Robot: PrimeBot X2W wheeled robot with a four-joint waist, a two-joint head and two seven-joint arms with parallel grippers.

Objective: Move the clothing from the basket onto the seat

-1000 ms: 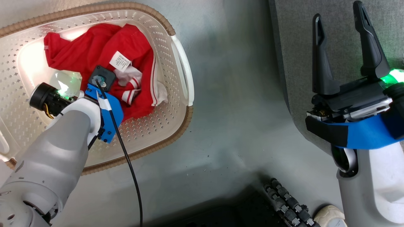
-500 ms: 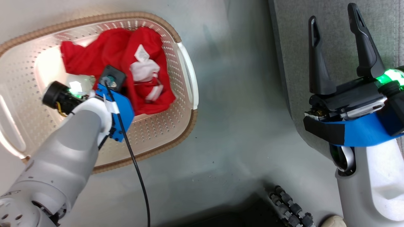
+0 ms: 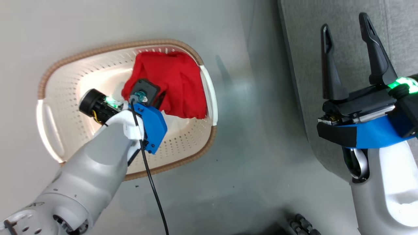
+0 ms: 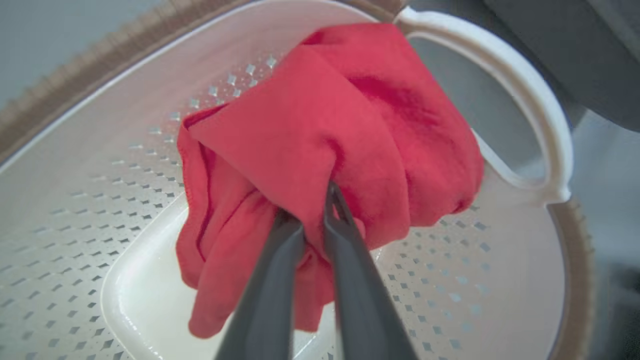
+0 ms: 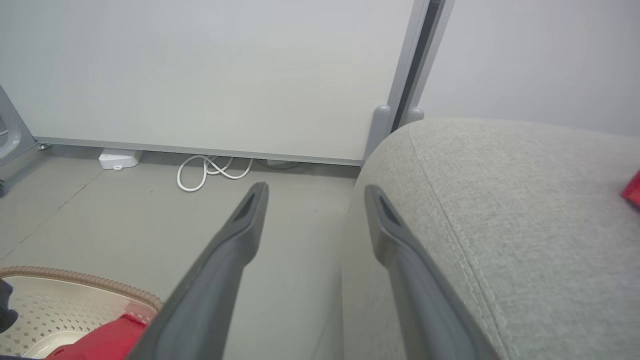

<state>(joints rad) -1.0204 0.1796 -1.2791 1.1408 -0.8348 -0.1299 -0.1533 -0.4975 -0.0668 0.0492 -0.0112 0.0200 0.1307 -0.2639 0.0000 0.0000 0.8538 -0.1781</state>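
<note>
Over the basket's handle end nearest the seat, left gripper (image 4: 310, 205) is clamped tight on a gathered fold of the red garment (image 4: 325, 125), fingers almost together with cloth squeezed between them. The garment hangs off them as a loose bundle above the floor of the basket (image 3: 98, 54), close by the white handle (image 4: 525, 100); can't tell if its lowest folds touch the basket floor. Judged: light, soft and limp, so it will drape and swing. The thin sports fabric may slip from a narrow pinch, so a thick bunch like this is the place to hold, not a single layer. Dangling ends could catch on the handle or the brown rim (image 3: 183, 45) going out. A black cable (image 3: 153, 195) from the left wrist crosses the basket's near rim, which is a possible tangle. A strip of bare grey floor (image 3: 261, 130) lies between basket and seat (image 3: 343, 49). Right gripper (image 3: 344, 22) is spread wide, empty, above the seat's basket-side edge, maybe in the drop path. Red scrap (image 5: 632, 192) at the seat's far edge, too little to identify. White cord (image 5: 210, 172) by the wall, well apart.
</note>
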